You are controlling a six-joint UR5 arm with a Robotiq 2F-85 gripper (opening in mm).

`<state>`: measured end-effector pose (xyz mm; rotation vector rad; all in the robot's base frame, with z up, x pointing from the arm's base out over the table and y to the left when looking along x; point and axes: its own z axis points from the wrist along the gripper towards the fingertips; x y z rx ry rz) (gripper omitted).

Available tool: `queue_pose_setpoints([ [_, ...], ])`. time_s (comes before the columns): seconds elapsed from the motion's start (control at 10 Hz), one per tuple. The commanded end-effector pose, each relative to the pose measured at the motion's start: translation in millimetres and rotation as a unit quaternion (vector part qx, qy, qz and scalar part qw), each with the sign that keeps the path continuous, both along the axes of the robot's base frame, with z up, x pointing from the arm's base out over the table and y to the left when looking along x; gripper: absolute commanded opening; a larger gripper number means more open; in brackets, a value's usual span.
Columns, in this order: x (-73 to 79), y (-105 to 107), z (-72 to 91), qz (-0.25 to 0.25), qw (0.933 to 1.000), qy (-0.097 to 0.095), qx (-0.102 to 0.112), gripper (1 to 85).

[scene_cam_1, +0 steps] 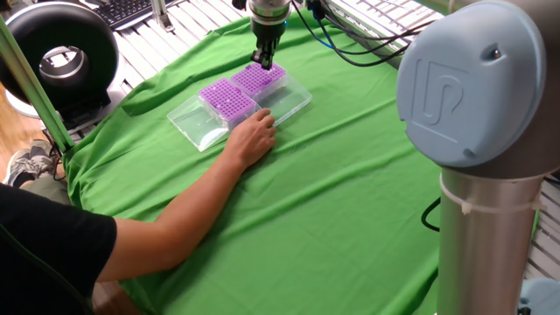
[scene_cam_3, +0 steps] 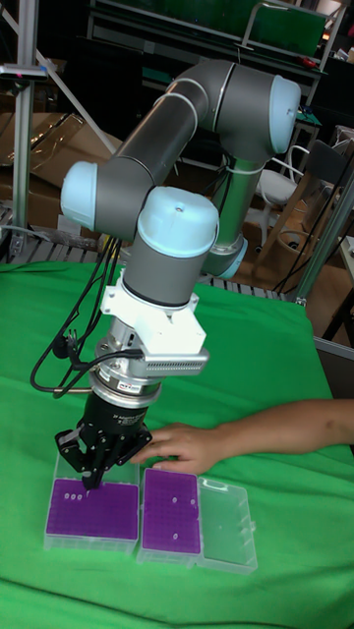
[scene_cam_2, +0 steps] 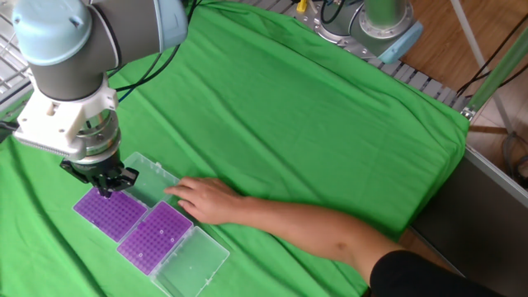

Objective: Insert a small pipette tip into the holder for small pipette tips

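Gripper (scene_cam_3: 90, 479) fingers pinched together over the holder for small pipette tips (scene_cam_3: 93, 510); tip unseen, slight misalignment could miss a hole.

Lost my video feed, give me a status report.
Gripper low over purple rack, fingertips close together; tip too small to see. Second rack alongside. Person's hand rests against the racks' boxes, beside the gripper.

Matt green cloth (scene_cam_2: 313, 124), clear glossy plastic lids (scene_cam_2: 191, 260), seemingly matt purple racks (scene_cam_3: 93, 511)

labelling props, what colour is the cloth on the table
Bright green cloth, clearest in the other fixed view.
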<state>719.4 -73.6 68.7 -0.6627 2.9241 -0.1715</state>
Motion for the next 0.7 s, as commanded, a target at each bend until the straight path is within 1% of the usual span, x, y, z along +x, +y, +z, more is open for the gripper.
queue_pose_setpoints([
  [0.0,1.0,2.6,-1.2,-0.004,0.9999,-0.003,0.01,1.0],
  [0.6,2.3,4.9,-6.0,-0.006,0.9999,-0.005,0.012,1.0],
])
